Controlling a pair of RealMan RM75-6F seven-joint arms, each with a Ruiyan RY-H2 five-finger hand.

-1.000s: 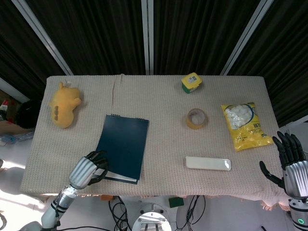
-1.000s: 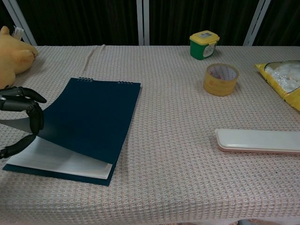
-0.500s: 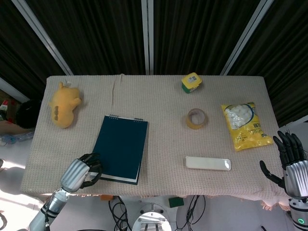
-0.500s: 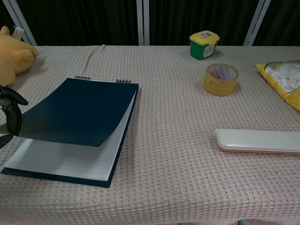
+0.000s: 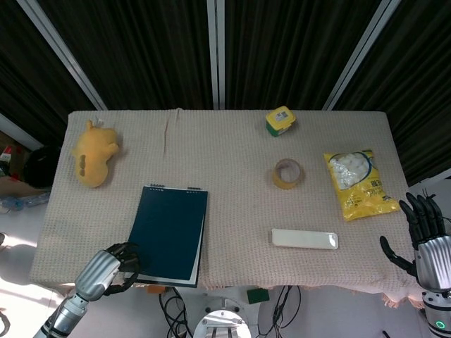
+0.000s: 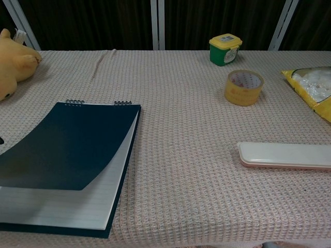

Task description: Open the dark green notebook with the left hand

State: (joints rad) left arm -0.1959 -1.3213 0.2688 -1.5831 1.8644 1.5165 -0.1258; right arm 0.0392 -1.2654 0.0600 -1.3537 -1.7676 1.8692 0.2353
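Left hand (image 5: pixel 107 264) is pinching the near-left corner of the dark green notebook (image 5: pixel 168 232) cover, holding it lifted off the lined pages; spiral edge is facing away. Notebook is sitting at the front-left of the surface (image 5: pixel 232 151), its near edge overhanging slightly. Right hand (image 5: pixel 425 236) is hanging off the front-right corner, fingers spread, gripping nothing. Yellow plush toy (image 5: pixel 94 151) is lying behind the notebook, tape roll (image 5: pixel 287 173) well to the right.

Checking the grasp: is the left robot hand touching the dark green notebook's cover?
Touching: head view shows the left robot hand gripping the lifted cover's corner of the dark green notebook.
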